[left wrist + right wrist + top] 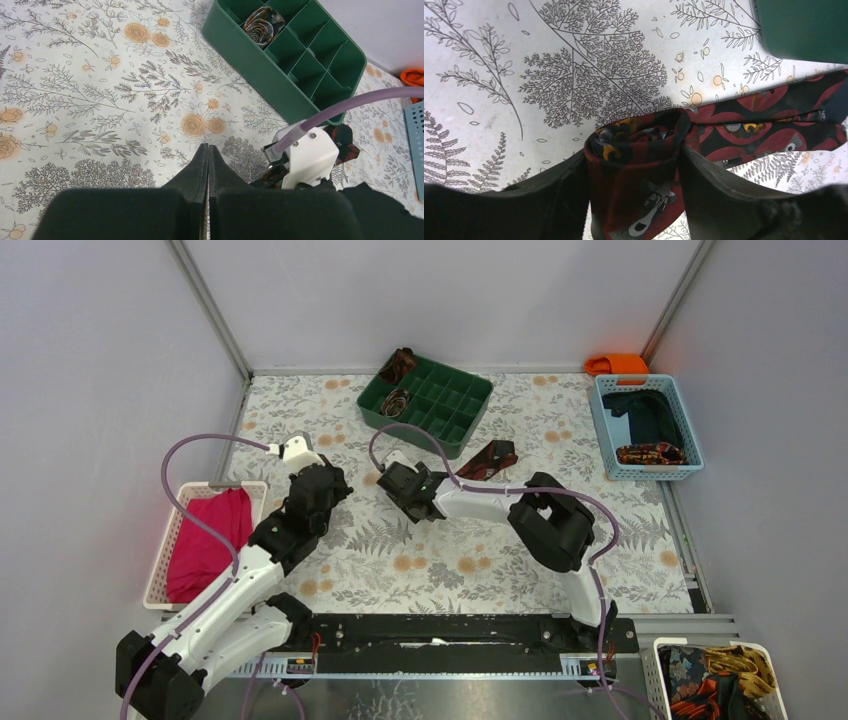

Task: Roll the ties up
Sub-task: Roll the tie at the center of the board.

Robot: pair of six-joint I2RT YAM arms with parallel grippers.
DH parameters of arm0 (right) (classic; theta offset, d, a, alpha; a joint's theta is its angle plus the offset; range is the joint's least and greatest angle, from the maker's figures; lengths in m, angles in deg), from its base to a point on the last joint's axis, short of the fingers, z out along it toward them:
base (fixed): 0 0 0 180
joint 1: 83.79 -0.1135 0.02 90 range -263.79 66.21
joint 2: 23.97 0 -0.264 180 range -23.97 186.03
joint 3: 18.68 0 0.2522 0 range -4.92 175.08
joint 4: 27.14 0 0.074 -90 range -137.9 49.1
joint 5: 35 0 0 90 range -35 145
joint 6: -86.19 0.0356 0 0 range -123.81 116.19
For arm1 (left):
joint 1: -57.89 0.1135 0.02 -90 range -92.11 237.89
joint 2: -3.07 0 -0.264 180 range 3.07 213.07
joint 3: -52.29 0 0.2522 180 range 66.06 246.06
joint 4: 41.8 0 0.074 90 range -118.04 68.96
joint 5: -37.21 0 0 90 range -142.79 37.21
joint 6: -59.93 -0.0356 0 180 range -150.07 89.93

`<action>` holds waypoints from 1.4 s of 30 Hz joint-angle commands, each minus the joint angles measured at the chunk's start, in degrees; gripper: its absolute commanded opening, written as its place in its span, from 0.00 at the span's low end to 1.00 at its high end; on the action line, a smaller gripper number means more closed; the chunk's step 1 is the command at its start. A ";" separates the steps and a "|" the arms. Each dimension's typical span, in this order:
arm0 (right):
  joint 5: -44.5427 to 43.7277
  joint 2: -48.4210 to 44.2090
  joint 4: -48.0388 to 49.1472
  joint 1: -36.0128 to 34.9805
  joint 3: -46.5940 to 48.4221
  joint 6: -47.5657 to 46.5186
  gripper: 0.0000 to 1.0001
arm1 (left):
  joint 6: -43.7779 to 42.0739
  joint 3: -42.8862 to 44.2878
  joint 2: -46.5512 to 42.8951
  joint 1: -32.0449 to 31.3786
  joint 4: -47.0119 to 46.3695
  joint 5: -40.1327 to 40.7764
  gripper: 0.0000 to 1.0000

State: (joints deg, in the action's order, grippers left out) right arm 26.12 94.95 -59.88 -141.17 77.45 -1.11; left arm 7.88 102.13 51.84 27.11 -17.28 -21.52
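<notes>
Mid-roll: the right gripper [631,156] clamps the started coil of a dark maroon fabric necktie with red patterning [754,125]

The tie lies at the centre of the top view, its tail running right below the green plastic divided tray [410,432], which holds two rolled ties [397,402]. The left gripper [207,155], pinched shut on nothing, is over the floral tablecloth [100,75]. Next, probably wind in more tail, keeping the coil tight

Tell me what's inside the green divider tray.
One rolled tie and a second rolled tie sit in separate cells at its left end. The tray's walls hide parts of some cell floors.
</notes>
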 commanded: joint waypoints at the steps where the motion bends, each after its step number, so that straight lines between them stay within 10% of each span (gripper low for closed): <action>1: 6.60 0.02 -3.17 2.05 0.62 3.79 0.62 | -0.91 0.56 0.32 -0.15 -2.15 1.10 0.00; 25: 54.47 -4.24 8.25 12.02 -5.62 22.96 0.49 | -2.18 2.77 4.18 0.02 -4.92 -3.77 0.00; 42: 54.60 -5.44 7.50 17.72 -10.43 18.68 0.72 | -0.63 1.72 18.65 0.02 -16.09 -11.71 0.00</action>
State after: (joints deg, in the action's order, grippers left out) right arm 84.48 90.77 -46.85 -123.51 67.44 21.45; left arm 6.92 103.57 67.31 27.13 -26.85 -30.46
